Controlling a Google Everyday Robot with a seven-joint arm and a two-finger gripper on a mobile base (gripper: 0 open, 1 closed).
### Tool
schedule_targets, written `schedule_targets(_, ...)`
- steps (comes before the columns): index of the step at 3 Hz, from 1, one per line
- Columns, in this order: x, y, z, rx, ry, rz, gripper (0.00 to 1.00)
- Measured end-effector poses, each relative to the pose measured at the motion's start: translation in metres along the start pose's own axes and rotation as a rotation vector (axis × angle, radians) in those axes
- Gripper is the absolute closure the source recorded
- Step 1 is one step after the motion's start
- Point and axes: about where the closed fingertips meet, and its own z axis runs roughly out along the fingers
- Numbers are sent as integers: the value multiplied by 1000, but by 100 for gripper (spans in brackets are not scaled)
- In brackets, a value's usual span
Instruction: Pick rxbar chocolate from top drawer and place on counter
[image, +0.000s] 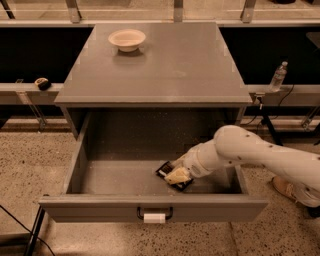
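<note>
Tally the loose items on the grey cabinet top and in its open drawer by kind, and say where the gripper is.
Round white bowl, on the matte grey counter: 1
Flat black-wrapped rxbar chocolate, in the open grey top drawer: 1
Total: 2
Gripper: down inside the drawer, at the bar.
</note>
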Motion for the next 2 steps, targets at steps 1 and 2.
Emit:
schedule_targets(1, -26, -9, -60, -62, -198, -58, 100)
schedule_targets(2, -41, -18, -108, -44, -272, -164, 100)
